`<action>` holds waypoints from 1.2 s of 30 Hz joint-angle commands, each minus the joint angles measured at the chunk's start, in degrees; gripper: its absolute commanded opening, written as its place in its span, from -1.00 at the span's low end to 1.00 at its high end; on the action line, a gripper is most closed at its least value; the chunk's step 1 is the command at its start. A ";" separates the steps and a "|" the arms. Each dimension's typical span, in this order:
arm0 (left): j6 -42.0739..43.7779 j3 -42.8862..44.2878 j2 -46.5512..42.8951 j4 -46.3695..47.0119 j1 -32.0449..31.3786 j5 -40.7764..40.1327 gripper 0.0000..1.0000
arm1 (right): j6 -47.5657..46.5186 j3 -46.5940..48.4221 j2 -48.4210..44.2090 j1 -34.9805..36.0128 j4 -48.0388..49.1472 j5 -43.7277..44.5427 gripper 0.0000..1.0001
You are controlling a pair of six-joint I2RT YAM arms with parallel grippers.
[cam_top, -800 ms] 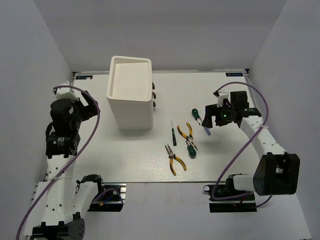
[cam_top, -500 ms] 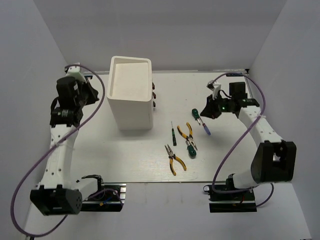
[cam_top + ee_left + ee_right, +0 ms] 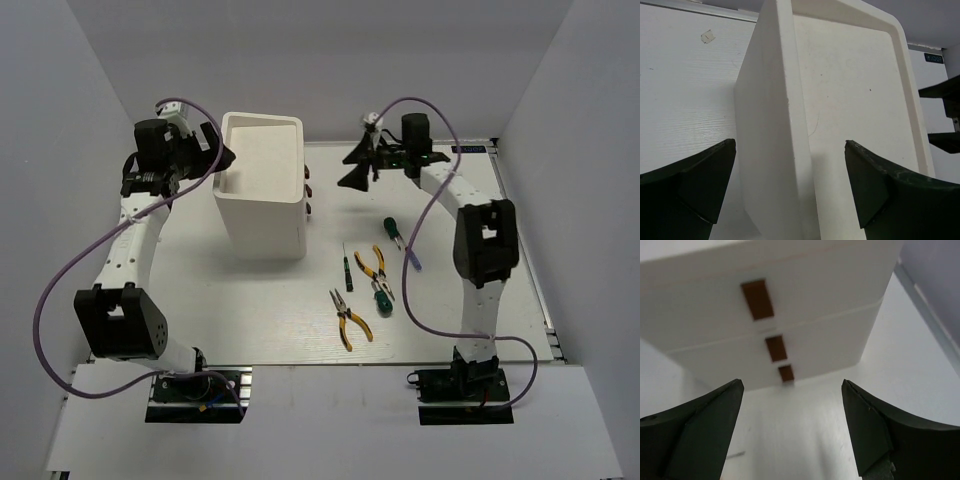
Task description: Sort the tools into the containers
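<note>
1. Drawers (image 3: 830, 335) share one white table (image 3: 200, 310) with everything else; both arm bases sit at its near edge.
2. A tall white box (image 3: 260, 228) with a rimmed top stands left of the table's middle and towards the far edge. The drawers are stacked in its right-hand face.
3. The left arm (image 3: 135, 235) reaches up along the left side to the box. The right arm (image 3: 455, 190) reaches to the far side and bends leftwards. A purple cable (image 3: 60, 270) loops off each arm.
4. The left gripper (image 3: 222, 155) is spread wide over the box's upper left edge, one finger above the rimmed top and the other out past the side wall. Whether it touches the box cannot be told.
5. The right gripper (image 3: 352, 168) is likewise spread wide and holds nothing. It faces the drawer fronts from the right, apart from them.
6. Each drawer front carries a dark brown knob (image 3: 757, 299), the knobs lined up one below another.
7. Two yellow-handled pliers lie flat right of the box: one (image 3: 372, 268) nearer the middle, the other (image 3: 343, 310) closer to the near edge.
8. Two stubby green-handled screwdrivers lie there too: one (image 3: 391, 230) farther back, one (image 3: 381, 298) just beside the first pliers.
9. A thin dark-green screwdriver (image 3: 347, 268) lies left of those pliers.
10. A thin blue-handled screwdriver (image 3: 413, 258) lies rightmost.
</note>
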 commanded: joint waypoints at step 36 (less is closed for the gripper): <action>-0.50 3.28 6.02 0.37 -0.27 8.63 0.39 | 12.56 16.41 12.46 7.30 23.62 -9.08 0.46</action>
